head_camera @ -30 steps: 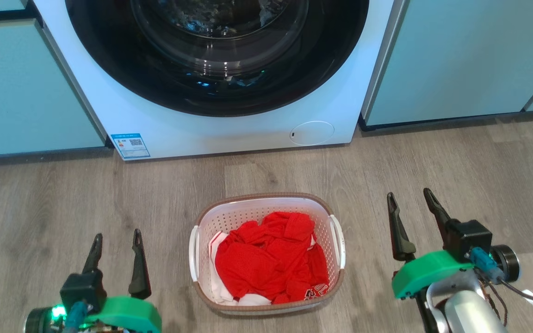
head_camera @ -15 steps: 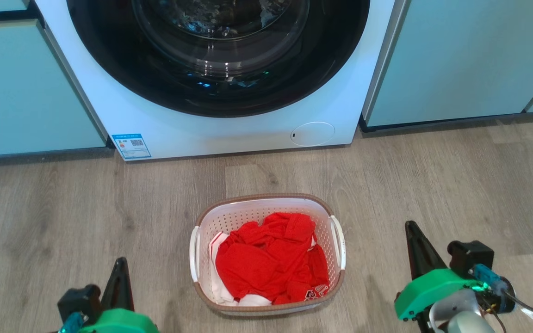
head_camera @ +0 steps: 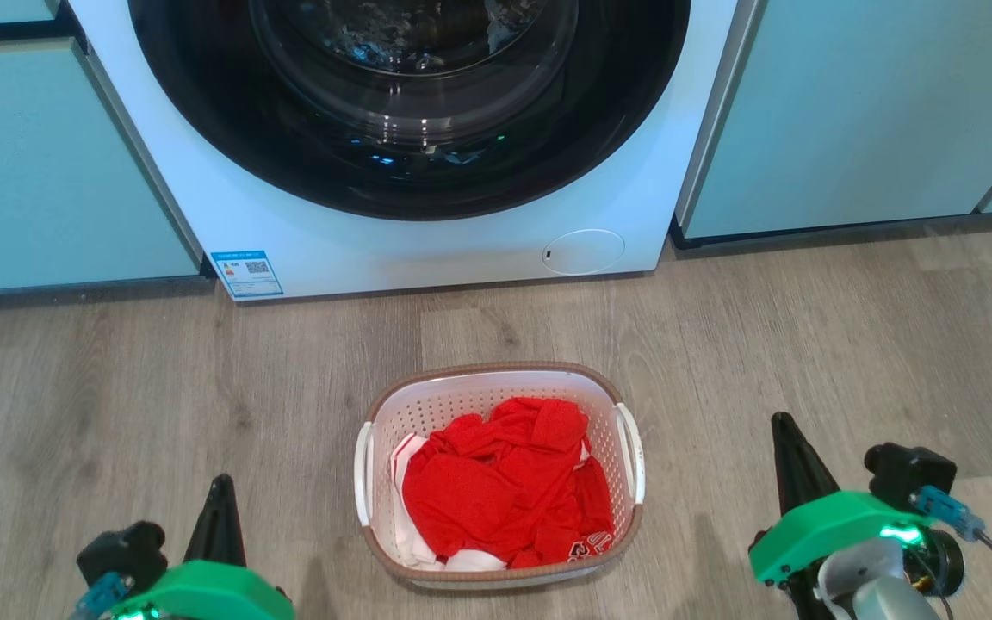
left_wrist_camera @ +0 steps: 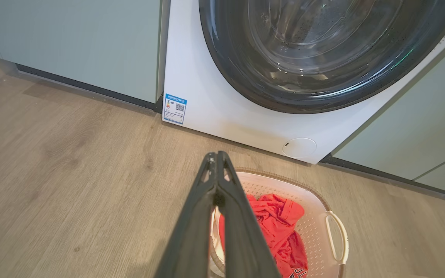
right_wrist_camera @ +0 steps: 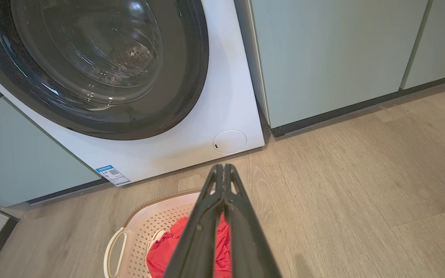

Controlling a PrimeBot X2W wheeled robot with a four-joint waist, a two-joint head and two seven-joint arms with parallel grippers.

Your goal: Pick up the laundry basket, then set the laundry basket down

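Flanking the laundry basket [head_camera: 479, 400] with floor [head_camera: 289, 413] between: left gripper [head_camera: 221, 486], right gripper [head_camera: 784, 429], both closed.

open floor [head_camera: 117, 387] flanking basket [head_camera: 461, 405] — washer [head_camera: 427, 250] behind

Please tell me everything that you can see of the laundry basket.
The laundry basket is white plastic full of small holes, with a brown rim and a white handle on each side. It is a rounded rectangle and stands upright on the wooden floor, in front of the washer but apart from it. Red clothes and some white cloth lie crumpled inside. The left tool and right tool are shut, one at each side, not touching it.
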